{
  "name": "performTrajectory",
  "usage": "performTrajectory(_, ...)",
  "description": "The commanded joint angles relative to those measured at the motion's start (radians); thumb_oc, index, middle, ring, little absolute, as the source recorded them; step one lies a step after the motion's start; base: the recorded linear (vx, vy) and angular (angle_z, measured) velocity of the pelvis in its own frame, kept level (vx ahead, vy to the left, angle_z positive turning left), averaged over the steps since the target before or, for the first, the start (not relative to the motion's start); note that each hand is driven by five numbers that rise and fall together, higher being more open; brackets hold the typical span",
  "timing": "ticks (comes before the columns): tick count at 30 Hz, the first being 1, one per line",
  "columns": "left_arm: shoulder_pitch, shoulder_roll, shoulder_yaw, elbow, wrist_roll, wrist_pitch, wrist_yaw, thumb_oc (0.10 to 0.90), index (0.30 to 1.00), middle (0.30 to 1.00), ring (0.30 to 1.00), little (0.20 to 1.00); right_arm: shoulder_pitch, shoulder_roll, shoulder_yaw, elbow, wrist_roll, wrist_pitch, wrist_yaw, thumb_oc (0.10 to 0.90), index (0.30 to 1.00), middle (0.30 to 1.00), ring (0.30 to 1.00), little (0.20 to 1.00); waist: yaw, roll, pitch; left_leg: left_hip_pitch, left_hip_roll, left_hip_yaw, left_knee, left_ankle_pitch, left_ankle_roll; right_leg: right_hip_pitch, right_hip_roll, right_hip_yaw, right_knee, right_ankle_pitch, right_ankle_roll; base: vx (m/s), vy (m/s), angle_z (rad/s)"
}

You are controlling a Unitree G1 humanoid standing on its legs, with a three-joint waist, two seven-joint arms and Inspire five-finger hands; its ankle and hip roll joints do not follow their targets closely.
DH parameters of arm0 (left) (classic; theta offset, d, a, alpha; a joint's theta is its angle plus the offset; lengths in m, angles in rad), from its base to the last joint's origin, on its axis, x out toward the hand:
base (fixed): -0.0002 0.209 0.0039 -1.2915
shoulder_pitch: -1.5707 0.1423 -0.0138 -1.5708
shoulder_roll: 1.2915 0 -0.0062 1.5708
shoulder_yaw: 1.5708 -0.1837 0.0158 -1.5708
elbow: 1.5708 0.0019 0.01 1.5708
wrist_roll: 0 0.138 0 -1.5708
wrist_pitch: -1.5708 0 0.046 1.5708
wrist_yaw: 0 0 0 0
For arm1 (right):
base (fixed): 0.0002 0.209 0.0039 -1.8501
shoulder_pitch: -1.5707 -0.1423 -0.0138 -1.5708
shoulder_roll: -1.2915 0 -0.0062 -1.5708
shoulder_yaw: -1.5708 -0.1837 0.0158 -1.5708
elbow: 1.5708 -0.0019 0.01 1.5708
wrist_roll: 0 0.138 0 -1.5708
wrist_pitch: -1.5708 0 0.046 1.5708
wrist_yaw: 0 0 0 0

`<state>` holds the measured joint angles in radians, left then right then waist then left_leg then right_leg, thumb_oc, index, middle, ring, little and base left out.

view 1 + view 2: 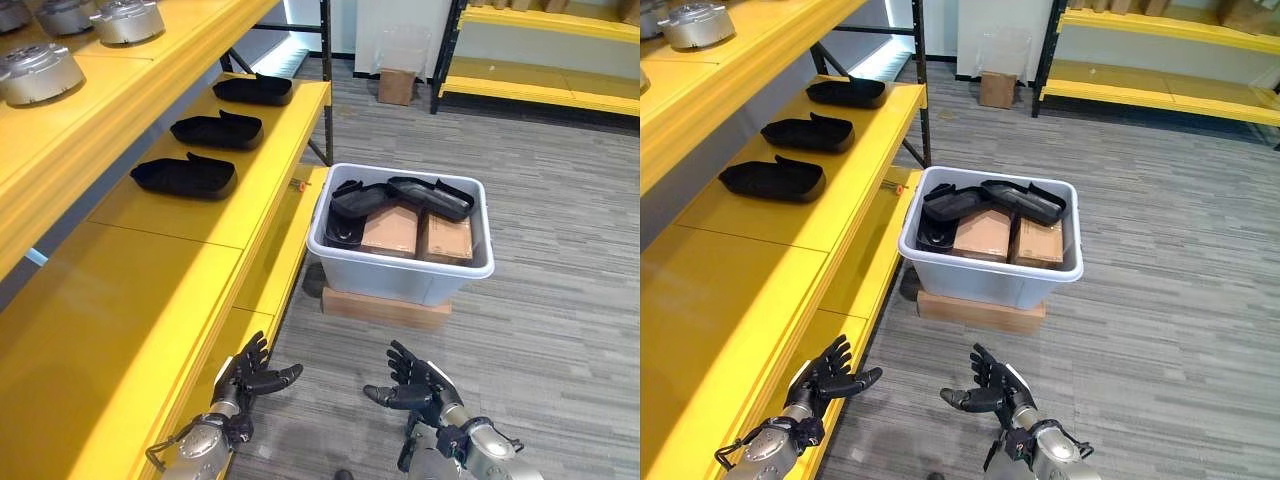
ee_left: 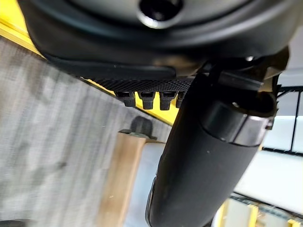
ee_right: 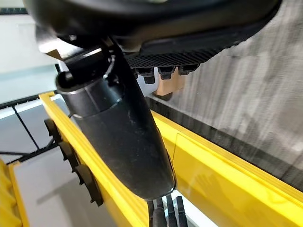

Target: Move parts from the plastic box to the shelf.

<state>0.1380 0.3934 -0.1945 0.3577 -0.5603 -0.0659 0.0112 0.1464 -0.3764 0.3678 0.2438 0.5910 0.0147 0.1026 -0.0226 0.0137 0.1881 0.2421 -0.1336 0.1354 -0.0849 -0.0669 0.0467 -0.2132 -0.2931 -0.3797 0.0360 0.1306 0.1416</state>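
A grey plastic box (image 1: 400,270) stands on a flat wooden block (image 1: 385,305) on the floor, right of the yellow shelf (image 1: 190,215). Inside lie black moulded parts (image 1: 430,196) on top of two brown cartons (image 1: 392,231). Three matching black parts (image 1: 184,175) rest in a row on the shelf board. My left hand (image 1: 250,375) hovers open near the shelf's front edge, holding nothing. Open and empty too, my right hand (image 1: 412,385) hangs over the floor, short of the box. The left hand (image 2: 203,161) and the right hand (image 3: 118,123) each show with the thumb extended.
Silver round parts (image 1: 40,72) sit on the upper shelf board. A second yellow rack (image 1: 545,55) stands at the far right, with a small carton (image 1: 396,86) on the floor beside it. Grey carpet floor (image 1: 560,300) lies open right of the box.
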Motion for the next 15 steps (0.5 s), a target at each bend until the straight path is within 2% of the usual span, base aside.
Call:
performTrajectory(1,-0.047,0.013,0.024,-0.078,0.046,-0.089,-0.018,0.9,1.0,1.0,1.0,1.0,-0.066,0.015,-0.028,-0.07,0.016,-0.081,0.018,0.9,1.0,1.0,1.0,1.0,-0.006,-0.05,-0.059,-0.053,0.096,-0.041,0.153,-0.144,-0.056,0.101,-0.047,0.051,-0.104,0.113,0.066,0.47,-0.191,0.47)
performTrajectory(4,-0.064,0.003,0.017,-0.086,0.032,-0.096,-0.012,0.9,1.0,1.0,1.0,1.0,-0.067,0.005,-0.036,-0.075,0.041,-0.086,0.016,0.9,1.0,1.0,1.0,1.0,-0.027,-0.029,-0.069,-0.024,0.154,-0.052,0.206,-0.138,-0.091,0.08,0.002,0.046,0.002,0.033,0.031,0.31,-0.174,0.45)
performTrajectory(5,-0.064,0.003,0.017,-0.085,0.032,-0.096,-0.012,0.9,1.0,1.0,1.0,1.0,-0.067,0.005,-0.036,-0.075,0.041,-0.086,0.016,0.9,1.0,1.0,1.0,1.0,-0.027,-0.028,-0.069,-0.025,0.156,-0.052,0.208,-0.14,-0.092,0.079,0.003,0.046,0.005,0.03,0.03,0.3,-0.218,-0.06)
performTrajectory(6,-0.071,0.006,0.014,-0.097,0.013,-0.103,-0.005,0.9,1.0,1.0,1.0,1.0,-0.068,0.0,-0.033,-0.073,0.054,-0.09,0.015,0.9,1.0,1.0,1.0,1.0,-0.038,-0.029,-0.069,-0.05,0.187,-0.07,0.299,-0.09,-0.123,0.09,0.059,0.073,0.032,-0.013,-0.005,0.29,-0.236,-0.37)
performTrajectory(7,-0.075,0.005,0.013,-0.101,0.004,-0.105,-0.002,0.9,1.0,1.0,1.0,1.0,-0.069,-0.003,-0.031,-0.067,0.059,-0.09,0.013,0.9,1.0,1.0,1.0,1.0,-0.034,-0.03,-0.066,-0.074,0.205,-0.074,0.365,-0.062,-0.137,0.108,0.088,0.08,0.026,-0.037,-0.024,0.36,-0.316,-0.52)
performTrajectory(8,-0.078,0.003,0.01,-0.106,-0.005,-0.108,0.0,0.9,1.0,1.0,1.0,1.0,-0.07,-0.007,-0.027,-0.065,0.067,-0.095,0.009,0.9,1.0,1.0,1.0,1.0,-0.029,-0.036,-0.063,-0.118,0.217,-0.083,0.475,-0.018,-0.15,0.13,0.109,0.082,0.019,-0.058,-0.046,0.15,-0.159,-0.51)
performTrajectory(9,-0.078,0.003,0.01,-0.106,-0.005,-0.108,0.0,0.9,1.0,1.0,1.0,1.0,-0.071,-0.006,-0.027,-0.065,0.067,-0.095,0.009,0.9,1.0,1.0,1.0,1.0,-0.032,-0.039,-0.066,-0.124,0.213,-0.085,0.475,-0.015,-0.149,0.126,0.104,0.08,0.018,-0.056,-0.046,0.23,-0.242,-0.46)
performTrajectory(10,-0.075,-0.001,0.013,-0.115,-0.02,-0.108,0.01,0.9,1.0,1.0,1.0,1.0,-0.073,-0.02,-0.027,-0.067,0.072,-0.097,0.006,0.9,1.0,1.0,1.0,1.0,-0.015,-0.048,-0.048,-0.204,0.225,-0.104,0.675,0.083,-0.168,0.174,0.147,0.088,0.005,-0.09,-0.091,0.24,-0.247,-0.59)
performTrajectory(11,-0.071,-0.001,0.018,-0.123,-0.03,-0.104,0.012,0.9,1.0,1.0,1.0,1.0,-0.072,-0.026,-0.029,-0.069,0.072,-0.099,0.004,0.9,1.0,1.0,1.0,1.0,-0.005,-0.055,-0.039,-0.236,0.234,-0.108,0.768,0.133,-0.177,0.196,0.163,0.086,0.002,-0.11,-0.11,0.29,-0.292,-0.47)
performTrajectory(12,-0.065,-0.002,0.019,-0.126,-0.033,-0.102,0.009,0.9,1.0,1.0,1.0,1.0,-0.07,-0.032,-0.03,-0.072,0.074,-0.1,0.002,0.9,1.0,1.0,1.0,1.0,0.0,-0.065,-0.033,-0.262,0.23,-0.103,0.813,0.15,-0.176,0.212,0.168,0.089,-0.005,-0.12,-0.121,0.14,-0.132,-0.53)
performTrajectory(13,-0.064,-0.002,0.019,-0.126,-0.034,-0.102,0.008,0.9,1.0,1.0,1.0,1.0,-0.07,-0.032,-0.03,-0.073,0.074,-0.1,0.002,0.9,1.0,1.0,1.0,1.0,0.0,-0.064,-0.032,-0.263,0.232,-0.104,0.816,0.149,-0.176,0.212,0.169,0.088,-0.005,-0.12,-0.122,0.17,-0.157,-0.37)
performTrajectory(14,-0.054,-0.002,0.022,-0.132,-0.031,-0.097,0.014,0.9,1.0,1.0,1.0,1.0,-0.065,-0.04,-0.034,-0.072,0.066,-0.1,-0.008,0.9,1.0,1.0,1.0,1.0,0.011,-0.079,-0.016,-0.319,0.247,-0.076,0.88,0.145,-0.161,0.242,0.18,0.087,-0.01,-0.143,-0.138,0.19,-0.156,-0.36)
performTrajectory(15,-0.049,-0.005,0.02,-0.129,-0.036,-0.094,0.012,0.9,1.0,1.0,1.0,1.0,-0.06,-0.041,-0.037,-0.07,0.068,-0.1,-0.015,0.9,1.0,1.0,1.0,1.0,0.018,-0.077,-0.007,-0.356,0.273,-0.046,0.837,0.118,-0.153,0.257,0.189,0.083,-0.009,-0.153,-0.136,0.19,-0.156,-0.16)
